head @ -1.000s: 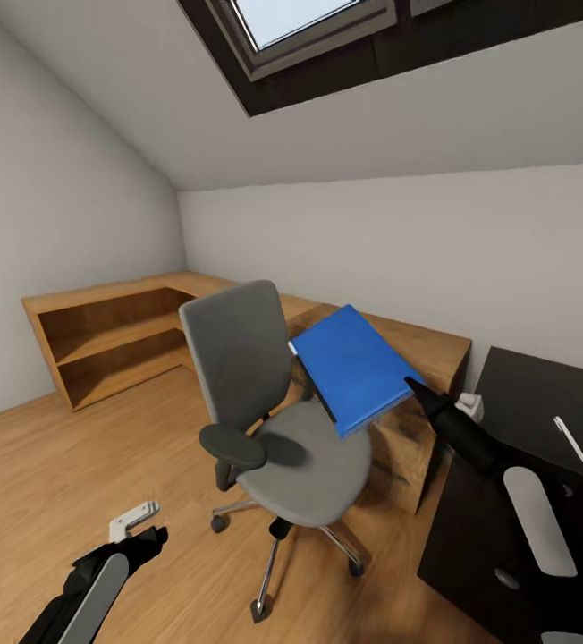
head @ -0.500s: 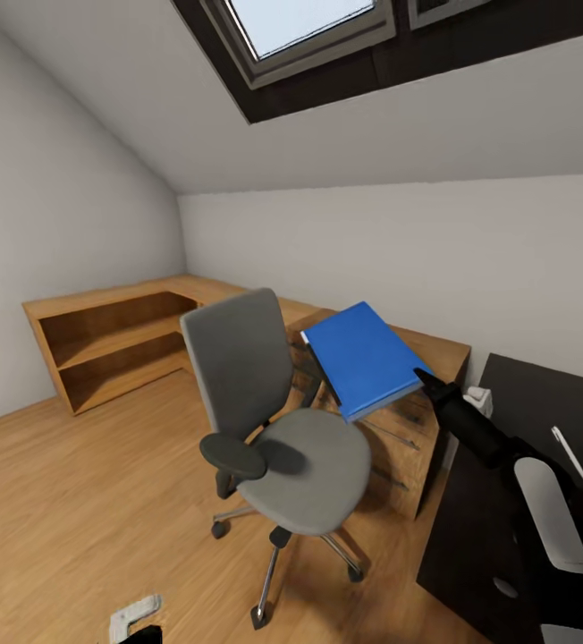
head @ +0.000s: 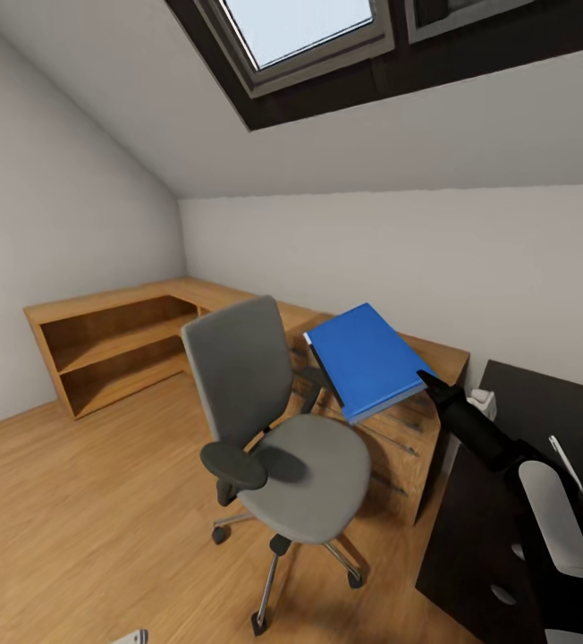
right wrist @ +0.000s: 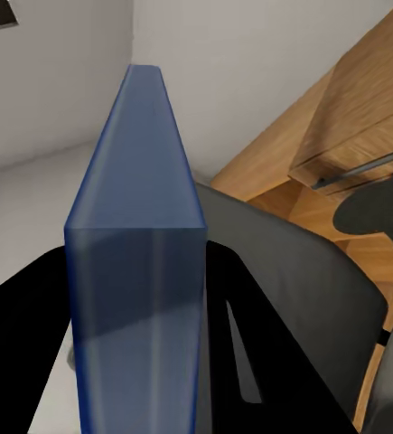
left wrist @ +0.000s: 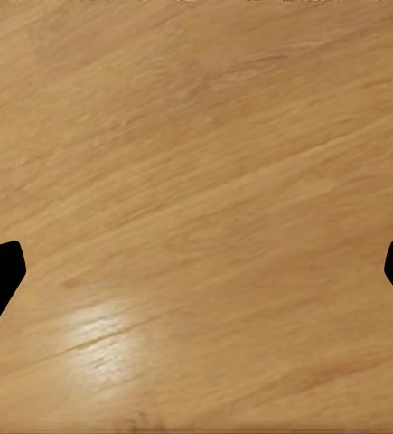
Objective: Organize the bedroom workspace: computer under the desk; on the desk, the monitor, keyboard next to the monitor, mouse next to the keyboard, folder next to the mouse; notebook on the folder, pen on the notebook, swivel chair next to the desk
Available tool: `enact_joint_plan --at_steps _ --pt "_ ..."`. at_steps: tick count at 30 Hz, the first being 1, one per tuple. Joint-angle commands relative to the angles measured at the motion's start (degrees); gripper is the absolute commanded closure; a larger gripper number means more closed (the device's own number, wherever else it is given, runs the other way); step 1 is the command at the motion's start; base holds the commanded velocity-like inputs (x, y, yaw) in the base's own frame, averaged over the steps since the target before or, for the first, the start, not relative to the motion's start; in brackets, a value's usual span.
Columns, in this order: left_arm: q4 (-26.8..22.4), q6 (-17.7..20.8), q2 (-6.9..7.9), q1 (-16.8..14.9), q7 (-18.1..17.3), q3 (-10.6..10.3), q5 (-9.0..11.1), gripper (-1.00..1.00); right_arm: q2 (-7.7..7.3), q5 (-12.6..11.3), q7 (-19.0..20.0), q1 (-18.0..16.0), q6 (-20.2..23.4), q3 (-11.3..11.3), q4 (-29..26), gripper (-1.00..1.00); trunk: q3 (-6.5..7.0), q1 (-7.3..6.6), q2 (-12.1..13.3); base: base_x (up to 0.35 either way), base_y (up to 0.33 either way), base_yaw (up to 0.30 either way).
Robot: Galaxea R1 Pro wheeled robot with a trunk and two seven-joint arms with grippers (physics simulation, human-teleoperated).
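Above the grey padded swivel chair (head: 278, 429), my right gripper (head: 427, 383) is clamped on the flat bright blue folder (head: 367, 360), which hangs tilted in the air clear of the seat; the right wrist view shows its edge (right wrist: 135, 262) between the fingers. I'd call this the folder transfer step, mid-carry. Next move, as I judge it: swing right to the long black desk (head: 533, 394) and set it flat, away from the thin white pen (head: 565, 450) lying near the desk's front edge. Left gripper (left wrist: 196, 267) has its fingers spread apart, nothing between them, over bare light wood floor (head: 77, 501). Room: sloped grey-white ceiling, skylight (head: 300, 27), low wooden open shelving (head: 104, 344) along the left wall and corner.
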Motion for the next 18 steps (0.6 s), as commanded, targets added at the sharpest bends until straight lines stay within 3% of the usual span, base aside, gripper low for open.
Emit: enact_joint_plan --at_steps 1,4,8,13,16,18 --pt "-0.03 -0.34 0.02 -0.04 0.31 -0.45 0.62 -1.0 0.04 -0.23 -0.06 -0.04 0.29 -0.1 -0.03 1.0 0.12 -0.23 0.39 0.0 0.0 0.0" --pt "-0.01 -0.35 -0.03 -0.04 0.31 -0.4 0.62 -1.0 -0.07 -0.1 -0.3 0.04 0.45 -0.13 -0.06 1.0 0.66 -0.89 1.59 -0.047 0.0 0.0" --pt "0.23 -0.34 0.01 -0.04 0.31 -0.44 0.7 -1.0 -0.08 0.04 -0.38 0.06 0.44 -0.17 -0.03 1.0 1.38 -1.77 3.19 -0.286 0.0 -0.014" --pt "4.32 -0.21 -0.5 -0.04 -0.26 -0.67 0.57 -1.0 -0.08 0.06 -0.39 0.06 0.43 -0.34 -0.03 1.0 2.28 -2.87 5.2 -0.237 0.0 -0.197" --pt "5.33 -0.04 -0.78 -0.04 -2.6 -0.7 0.54 -1.0 -0.08 0.06 -0.39 0.06 0.43 -0.41 0.03 1.0 2.82 -3.53 6.4 -0.052 0.0 -0.258" --pt "6.07 0.18 -0.92 -0.04 -6.11 -0.71 0.55 -1.0 -0.08 0.16 -0.4 0.06 0.43 -0.43 0.11 1.0 3.18 -3.97 7.2 -0.009 0.0 -0.27"
